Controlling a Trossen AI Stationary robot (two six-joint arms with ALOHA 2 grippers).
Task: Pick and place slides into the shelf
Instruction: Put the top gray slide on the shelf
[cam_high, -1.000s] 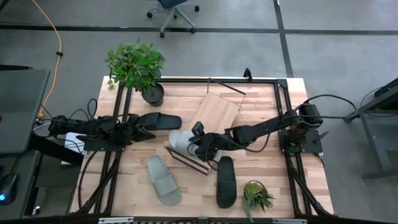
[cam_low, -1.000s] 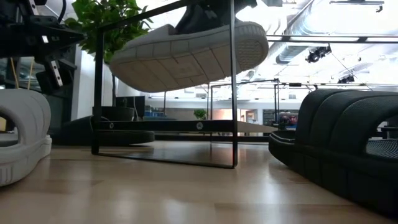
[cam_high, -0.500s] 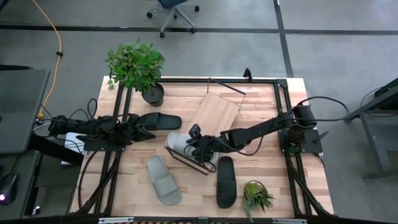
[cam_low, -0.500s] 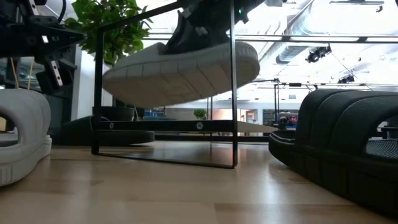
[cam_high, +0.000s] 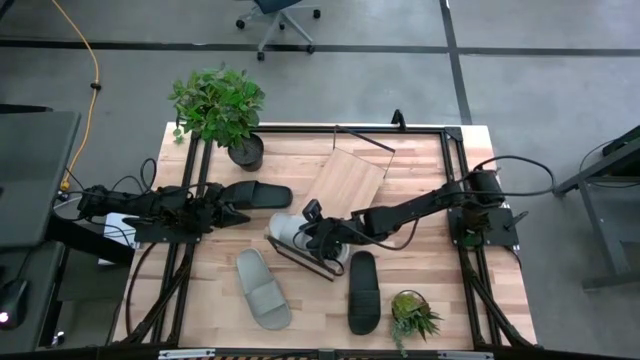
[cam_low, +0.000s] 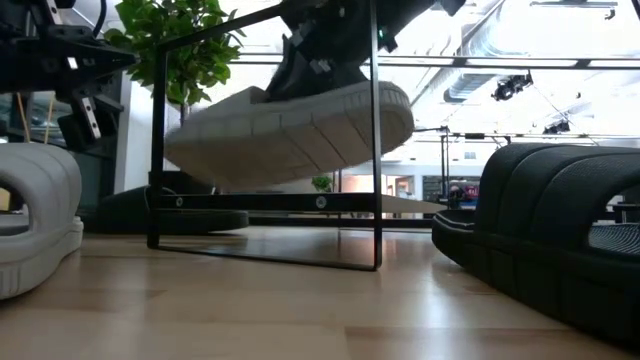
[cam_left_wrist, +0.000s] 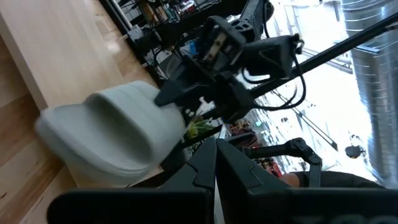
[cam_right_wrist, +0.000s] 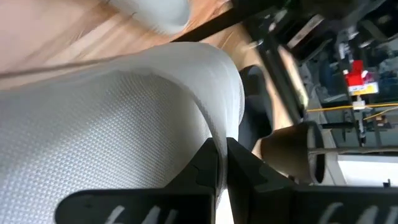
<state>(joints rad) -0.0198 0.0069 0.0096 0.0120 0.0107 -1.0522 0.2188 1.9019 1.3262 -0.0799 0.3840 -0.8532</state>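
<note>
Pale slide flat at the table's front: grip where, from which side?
Take the pale slide by its wide strap, probably from above with one finger under the arch: the sole lies flat on the table, the strap stands clear. The left gripper holds nothing; the right gripper carries the other pale slide.

wooden table (cam_high: 420, 270), slides (cam_high: 263, 288), shelf (cam_high: 345, 180), potted plants (cam_high: 218, 105)

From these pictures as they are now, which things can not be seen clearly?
- High view: the right claw covers part of the pale slide it grips; contact with the shelf unclear.
- Low view: the black slide is cut by the right edge.
- High view: the left claw fingers are too small to judge.
</note>
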